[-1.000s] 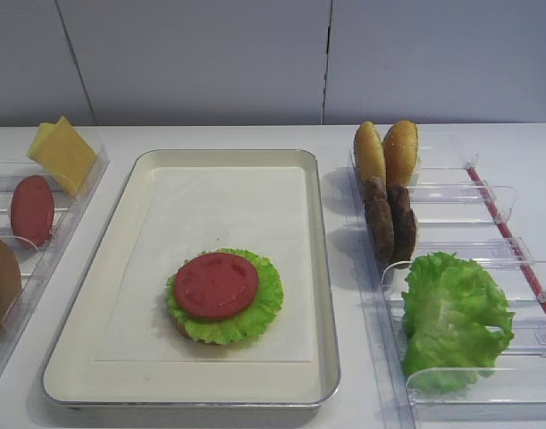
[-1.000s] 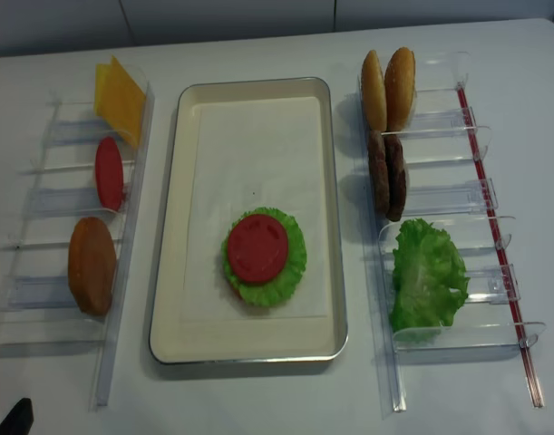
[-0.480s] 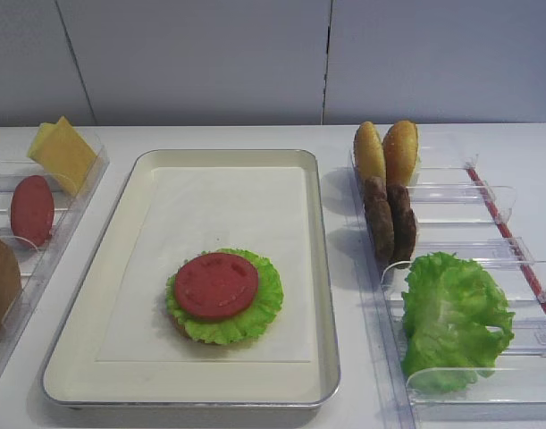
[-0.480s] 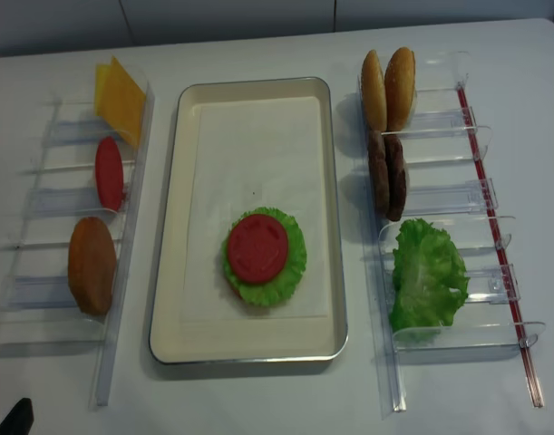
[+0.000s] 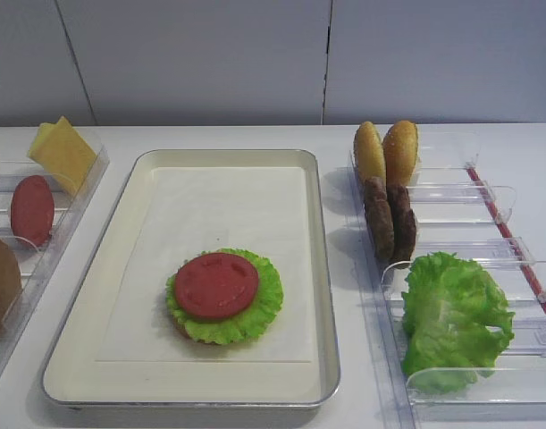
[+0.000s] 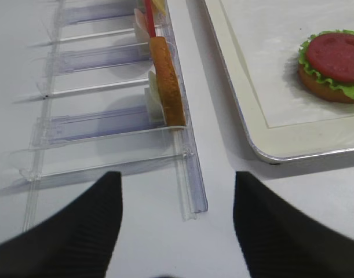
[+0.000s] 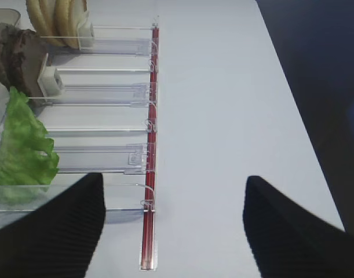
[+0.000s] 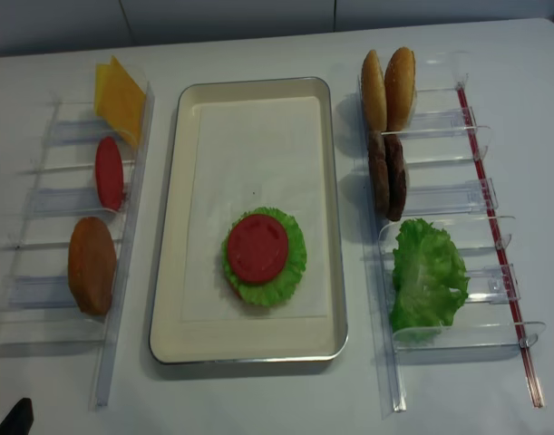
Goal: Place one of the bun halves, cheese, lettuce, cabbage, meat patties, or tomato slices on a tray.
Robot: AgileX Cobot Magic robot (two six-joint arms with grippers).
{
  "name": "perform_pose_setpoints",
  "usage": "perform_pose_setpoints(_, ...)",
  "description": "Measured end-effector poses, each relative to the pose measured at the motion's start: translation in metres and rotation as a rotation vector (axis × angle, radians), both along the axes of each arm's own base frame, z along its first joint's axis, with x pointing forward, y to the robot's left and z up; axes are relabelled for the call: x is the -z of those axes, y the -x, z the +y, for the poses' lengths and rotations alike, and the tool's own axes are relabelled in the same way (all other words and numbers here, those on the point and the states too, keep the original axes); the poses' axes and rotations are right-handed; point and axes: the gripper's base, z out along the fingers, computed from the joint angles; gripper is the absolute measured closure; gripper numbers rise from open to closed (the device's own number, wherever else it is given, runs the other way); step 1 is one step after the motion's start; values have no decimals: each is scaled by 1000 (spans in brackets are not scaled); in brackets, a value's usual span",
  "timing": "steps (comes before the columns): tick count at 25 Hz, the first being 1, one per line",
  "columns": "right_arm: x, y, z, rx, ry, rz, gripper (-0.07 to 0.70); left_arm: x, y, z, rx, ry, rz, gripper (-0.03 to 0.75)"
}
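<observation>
The cream tray (image 5: 326, 268) (image 8: 168, 227) holds a bun half (image 6: 321, 92) topped by a round lettuce leaf (image 5: 264, 304) and a tomato slice (image 5: 216, 286) (image 8: 257, 247). In the left rack stand cheese (image 8: 121, 95), another tomato slice (image 8: 109, 172) and a bun half (image 8: 92, 265) (image 6: 165, 81). The right rack carries two bun halves (image 8: 388, 86), meat patties (image 8: 386, 174) (image 7: 17, 52) and a lettuce bunch (image 8: 426, 276) (image 7: 20, 150). Cabbage is out of view. My left gripper (image 6: 177, 231) hangs open and empty by the left rack's near end. My right gripper (image 7: 174, 231) is open and empty.
Clear plastic racks flank the tray: the left rack (image 6: 188, 191) and the right rack with a red strip (image 7: 150, 174) along its outer side. The table's right edge (image 7: 304, 133) runs close to the right gripper.
</observation>
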Motion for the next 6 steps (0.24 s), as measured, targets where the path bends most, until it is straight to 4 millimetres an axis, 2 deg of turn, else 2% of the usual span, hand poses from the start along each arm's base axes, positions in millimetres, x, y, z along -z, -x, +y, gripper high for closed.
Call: perform_pose_setpoints(6,0,0,0,0,0,0,108,0,0,0,0,0,0,286)
